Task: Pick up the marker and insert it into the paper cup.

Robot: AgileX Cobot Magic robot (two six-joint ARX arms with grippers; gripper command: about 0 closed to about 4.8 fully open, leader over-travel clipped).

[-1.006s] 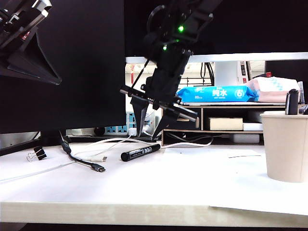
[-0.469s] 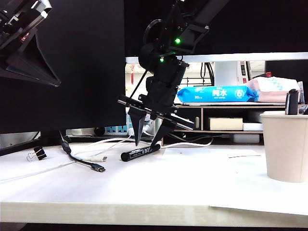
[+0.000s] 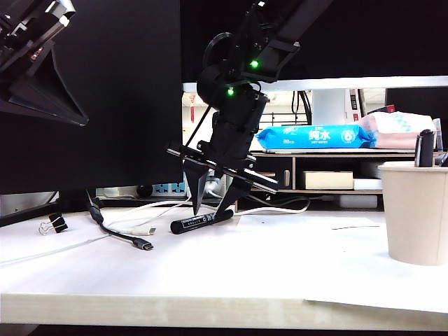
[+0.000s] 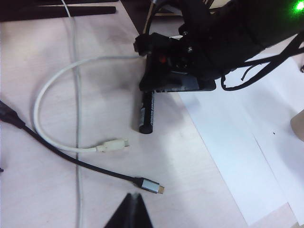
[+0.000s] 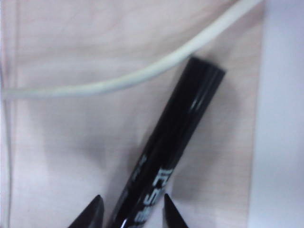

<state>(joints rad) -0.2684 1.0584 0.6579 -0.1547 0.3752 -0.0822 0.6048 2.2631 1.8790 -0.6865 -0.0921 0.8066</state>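
While the thick black cylindrical marker (image 3: 204, 222) lies flat on the pale wooden counter (image 3: 231, 280), left of centre, its long axis runs left-right with the right end slightly farther. The right hand (image 3: 208, 207) stands partly open directly over the barrel, one fingertip on the near side and one on the far side, holding nothing. Compared with a second ago it has dropped slightly over the marker. The left hand (image 4: 129, 211), raised at the far left, is closed and holds nothing. The plain beige paper cup (image 3: 417, 212) stands well apart at the right edge.
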